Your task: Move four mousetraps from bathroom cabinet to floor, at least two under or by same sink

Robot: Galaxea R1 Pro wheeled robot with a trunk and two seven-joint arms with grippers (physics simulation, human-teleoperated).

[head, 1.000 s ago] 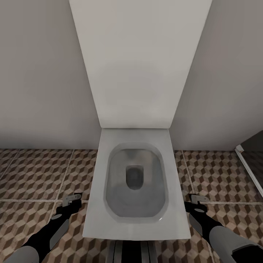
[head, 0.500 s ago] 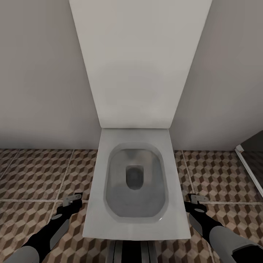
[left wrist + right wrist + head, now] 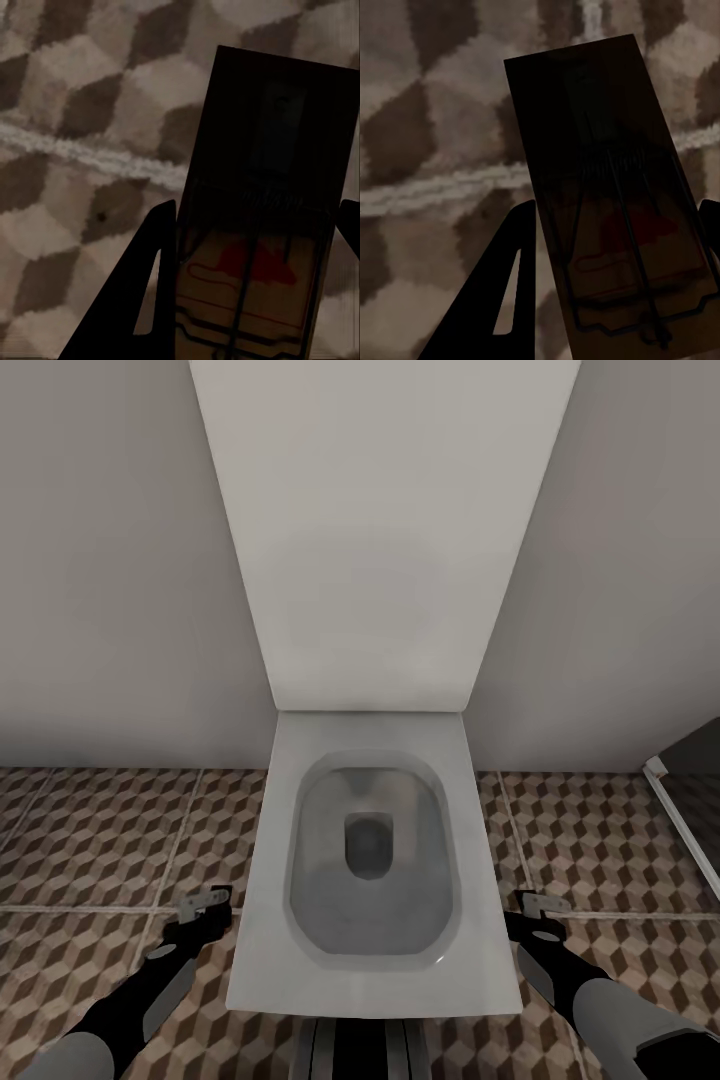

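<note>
Mousetraps in both grippers: flat tan wooden plate (image 3: 259, 247) with dark spring wire and red mark pinched in the left gripper (image 3: 255, 225), twin plate (image 3: 611, 225) clamped in the right gripper (image 3: 619, 225). Hovering low over cube-patterned bathroom floor (image 3: 90, 830), flanking a glossy white rectangular toilet (image 3: 370, 860).

Toilet (image 3: 370, 960): smooth white ceramic look, soft sheen on the rim. Bathroom floor (image 3: 90, 840): matt tiles printed with brown, beige and white cubes, pale rough-looking grout. Left mousetrap (image 3: 262, 262): tan wooden plate, dark metal spring wire, red printed mark. Right mousetrap (image 3: 615, 240): same wood and wire. Wall (image 3: 100, 560) was plain, matt, beige.
</note>
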